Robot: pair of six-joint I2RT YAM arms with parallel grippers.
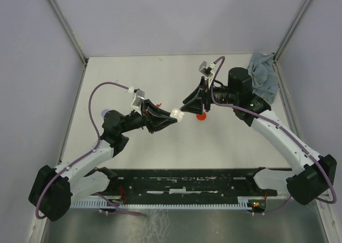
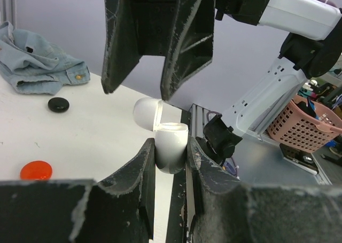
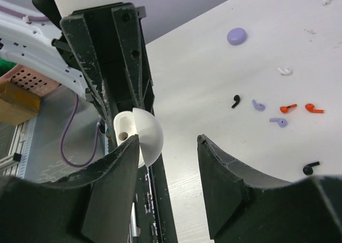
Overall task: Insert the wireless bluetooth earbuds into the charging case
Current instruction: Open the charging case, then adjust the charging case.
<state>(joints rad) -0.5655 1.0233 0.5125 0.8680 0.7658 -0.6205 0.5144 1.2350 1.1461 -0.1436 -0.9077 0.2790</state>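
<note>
Charging case [image 2: 170, 147], lid open: pinched in your left hand [image 2: 171, 149] above the desk [image 3: 214, 67], your right hand [image 3: 166, 141] spread empty just beside its lid, earbuds [image 3: 288, 108] scattered on the desk, well apart from the case, likely your right hand's fetch.

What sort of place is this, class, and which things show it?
Probably a robotics lab test cell: left arm and right arm bolted to a white table, plain panels enclosing it, loose earbuds laid out as props, the left hand holding a charging case.
</note>
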